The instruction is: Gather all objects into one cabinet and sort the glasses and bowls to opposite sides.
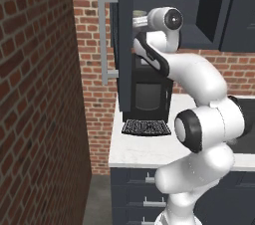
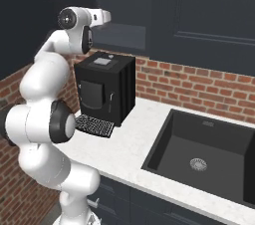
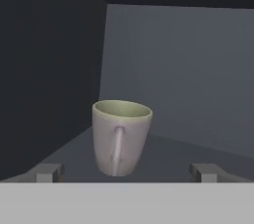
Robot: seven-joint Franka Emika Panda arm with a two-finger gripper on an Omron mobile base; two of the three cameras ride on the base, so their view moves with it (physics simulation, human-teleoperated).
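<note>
1. Pincer (image 3: 127, 172) spread wide, holding nothing.
2. Mug (image 3: 120, 136) stands upright just ahead between the tips, handle facing them, on the cabinet shelf (image 3: 198, 153).
3. Coffee machine (image 2: 105, 89) sits below on the counter (image 2: 129, 144).

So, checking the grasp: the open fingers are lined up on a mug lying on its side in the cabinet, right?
Not quite: the mug stands upright, mouth up, handle facing the camera, as the hand view shows. The fingers are open and it is in the cabinet.
</note>
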